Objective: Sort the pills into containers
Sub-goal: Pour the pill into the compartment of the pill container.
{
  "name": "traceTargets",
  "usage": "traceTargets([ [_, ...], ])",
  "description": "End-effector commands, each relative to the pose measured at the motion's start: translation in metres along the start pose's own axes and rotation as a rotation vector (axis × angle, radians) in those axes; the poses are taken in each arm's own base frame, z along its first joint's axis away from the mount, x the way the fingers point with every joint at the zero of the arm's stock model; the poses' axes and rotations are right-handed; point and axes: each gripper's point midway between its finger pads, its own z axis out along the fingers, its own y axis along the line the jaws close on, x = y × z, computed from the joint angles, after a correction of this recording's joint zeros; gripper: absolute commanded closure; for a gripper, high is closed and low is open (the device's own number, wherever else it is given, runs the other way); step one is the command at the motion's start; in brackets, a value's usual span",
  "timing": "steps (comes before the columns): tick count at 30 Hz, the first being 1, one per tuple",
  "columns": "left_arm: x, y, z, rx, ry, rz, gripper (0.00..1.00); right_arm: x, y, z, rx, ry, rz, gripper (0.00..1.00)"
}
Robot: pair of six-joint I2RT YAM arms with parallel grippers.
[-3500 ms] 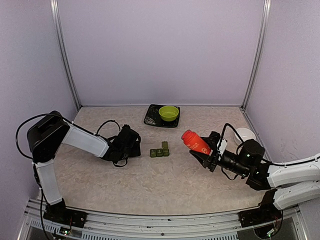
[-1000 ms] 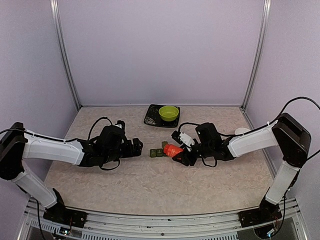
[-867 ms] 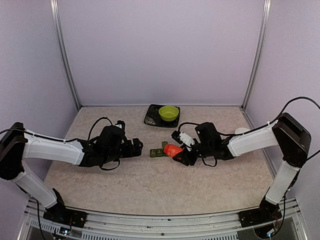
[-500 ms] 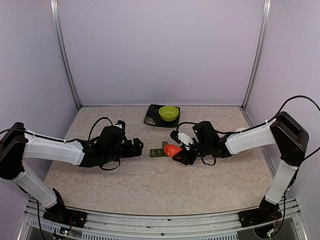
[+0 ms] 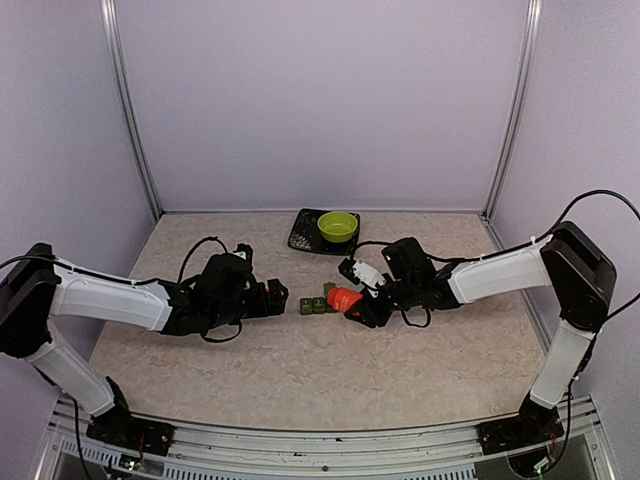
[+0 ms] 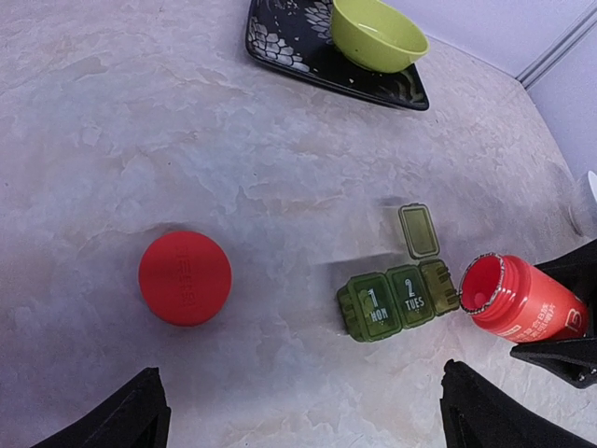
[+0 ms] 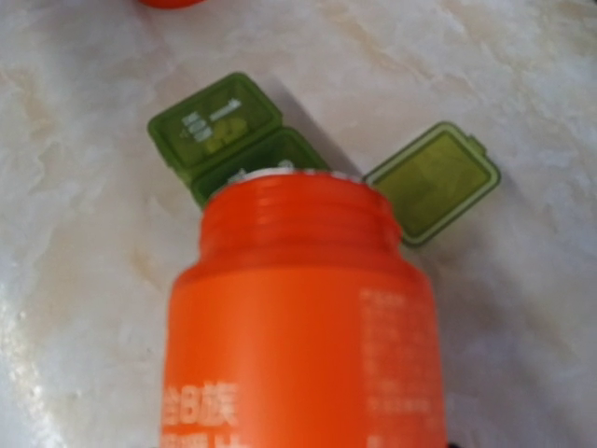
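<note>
The containers (image 5: 318,304) (image 6: 399,301) (image 7: 229,135) are three joined dark green boxes on the table; two are shut. The rightmost box's lid (image 6: 418,231) (image 7: 432,180) stands open. My right gripper (image 5: 374,301) is shut on an uncapped orange-red pill bottle (image 5: 346,298) (image 6: 518,301) (image 7: 303,317). The bottle lies tipped on its side with its mouth at the open box. Pills show through one shut lid. The bottle's red cap (image 6: 185,277) lies on the table left of the boxes. My left gripper (image 5: 272,297) (image 6: 298,420) hovers open just left of the boxes, holding nothing.
A lime green bowl (image 5: 338,226) (image 6: 378,33) sits on a black patterned tray (image 5: 303,238) (image 6: 280,47) behind the boxes. A white round object (image 6: 588,201) lies at the far right, behind my right arm. Purple walls close in the table.
A few seconds ago the bottle hung well right of the boxes; since then my right gripper has carried it left and down, to the open box. My left gripper crept slightly right.
</note>
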Motion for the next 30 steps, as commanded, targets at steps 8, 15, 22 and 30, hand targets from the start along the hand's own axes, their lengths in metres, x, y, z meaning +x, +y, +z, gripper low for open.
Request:
traceTargets([
  [8,0.0090,-0.0015,0.0045,0.011,0.012,-0.004,0.01,0.0012,-0.0094,0.0037,0.019,0.060,0.018,0.93],
  [15,0.0091,-0.0022,0.0048,0.013,0.012,-0.003,0.01,0.0010,-0.0111,0.0050,0.022,0.084,0.026,0.93],
  [22,0.0108,-0.0026,0.0052,0.014,0.014,-0.004,0.01,0.0013,-0.0096,0.0061,0.008,0.109,0.030,0.92],
  [30,0.0147,-0.0030,0.0067,0.016,0.020,-0.006,0.01,0.0008,-0.0090,0.0073,0.002,0.126,0.038,0.91],
])
